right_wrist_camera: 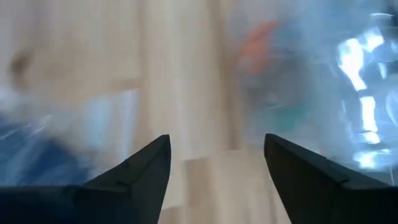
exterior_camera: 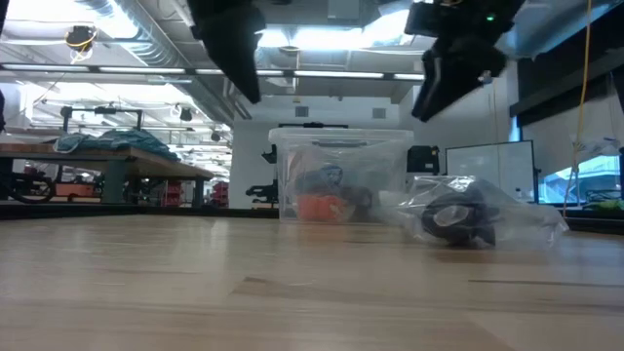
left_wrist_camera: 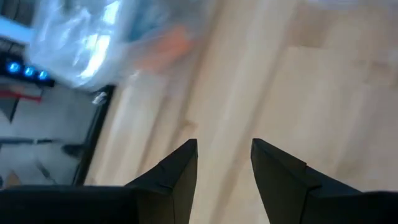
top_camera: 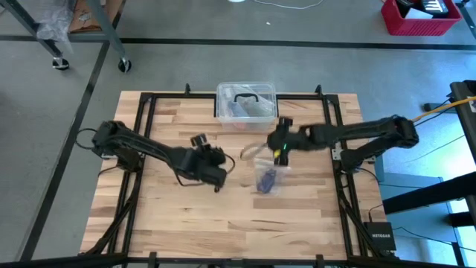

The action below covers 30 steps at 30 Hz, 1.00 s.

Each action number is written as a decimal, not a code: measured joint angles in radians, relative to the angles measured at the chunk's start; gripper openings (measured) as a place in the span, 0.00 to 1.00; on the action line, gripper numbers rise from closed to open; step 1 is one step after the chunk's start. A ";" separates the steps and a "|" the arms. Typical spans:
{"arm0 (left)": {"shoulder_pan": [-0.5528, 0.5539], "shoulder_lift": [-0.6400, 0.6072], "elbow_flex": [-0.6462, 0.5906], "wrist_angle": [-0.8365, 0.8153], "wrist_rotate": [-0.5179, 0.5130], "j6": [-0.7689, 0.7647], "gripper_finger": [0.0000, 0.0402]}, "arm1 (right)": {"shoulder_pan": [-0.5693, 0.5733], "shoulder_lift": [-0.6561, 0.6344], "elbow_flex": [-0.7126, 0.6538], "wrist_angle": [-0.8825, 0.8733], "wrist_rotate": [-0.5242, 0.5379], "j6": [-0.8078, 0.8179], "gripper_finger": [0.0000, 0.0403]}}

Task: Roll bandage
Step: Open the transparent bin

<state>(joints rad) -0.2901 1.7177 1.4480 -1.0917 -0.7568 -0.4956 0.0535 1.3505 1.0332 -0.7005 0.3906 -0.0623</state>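
Wooden planks make up our tabletop [top_camera: 186, 216], framed by dark rails, with grey floor around it. At the far edge we see a clear plastic box [top_camera: 246, 104] with a black handle; through its wall in the low view something orange shows. Nearer the middle lies a crinkled clear wrapper [top_camera: 266, 176], and inside it sits the bandage [top_camera: 267, 179], a dark navy bundle, resting on the tabletop between our two arms.

Our left pincer [top_camera: 218, 176] hangs above the wood just beside the wrapper, on its left, apart from it. Its fingers [left_wrist_camera: 180, 171] stand released with bare wood showing in the gap between them.

Our right pincer [top_camera: 280, 154] hovers over the far right corner of the wrapper, between the wrapper and the box. Its fingers [right_wrist_camera: 146, 168] are spread wide, grasping nothing; blurred plastic and a blue patch show past them.

In the low view both arms hang clear above the tabletop.
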 joint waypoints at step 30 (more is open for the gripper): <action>0.878 -0.465 -0.627 1.007 0.731 0.243 0.36 | -0.944 -0.054 -0.147 0.368 -0.805 0.143 0.66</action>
<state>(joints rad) 0.5880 1.2524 0.8206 -0.0844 -0.0259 -0.2525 -0.8901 1.2968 0.8860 -0.3329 -0.4146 0.0804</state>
